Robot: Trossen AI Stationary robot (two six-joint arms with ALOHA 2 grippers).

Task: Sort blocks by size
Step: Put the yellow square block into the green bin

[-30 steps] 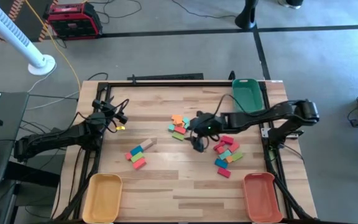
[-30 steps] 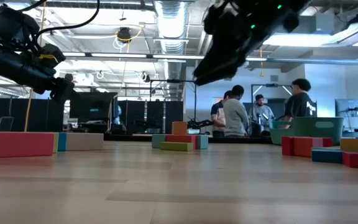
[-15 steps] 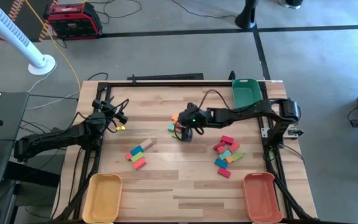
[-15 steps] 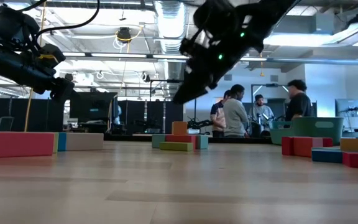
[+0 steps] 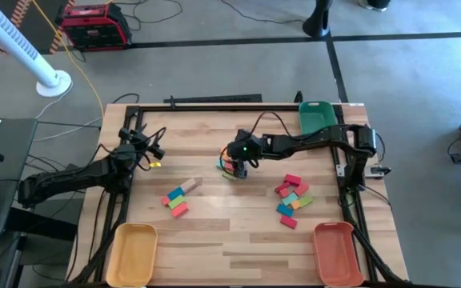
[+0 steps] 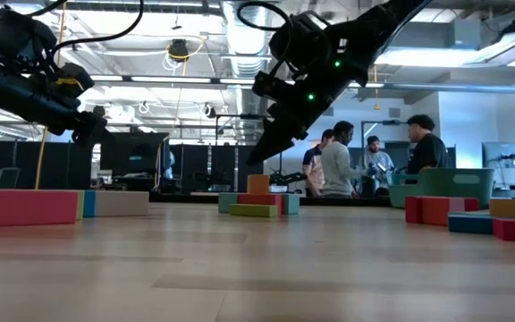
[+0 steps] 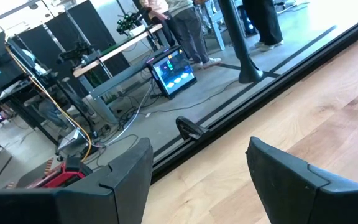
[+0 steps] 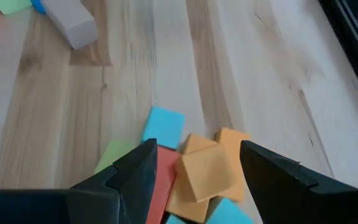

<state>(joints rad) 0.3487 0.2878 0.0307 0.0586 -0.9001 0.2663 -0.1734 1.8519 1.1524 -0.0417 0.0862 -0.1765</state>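
Above the middle cluster of blocks (image 5: 230, 162), the right gripper (image 5: 239, 166) now hangs with its fingers spread apart, holding nothing. A second ago it was over the table between this cluster and the right-hand pile (image 5: 291, 199) at about 3 o'clock from centre; it has since swung toward 9 o'clock and settled over the middle group. Its wrist view looks down between the open fingers (image 8: 135, 171) onto an orange block (image 8: 205, 172), a teal-blue block (image 8: 164, 126), a red one (image 8: 161, 180) and a green one (image 8: 114, 153), all touching. A third group of blocks (image 5: 179, 197) lies toward 8 o'clock, unmoved. The left gripper (image 5: 152, 150) waits at the table's 9 o'clock edge, fingers (image 7: 126, 171) apart, unchanged. People (image 6: 338, 161) stand in the room beyond.
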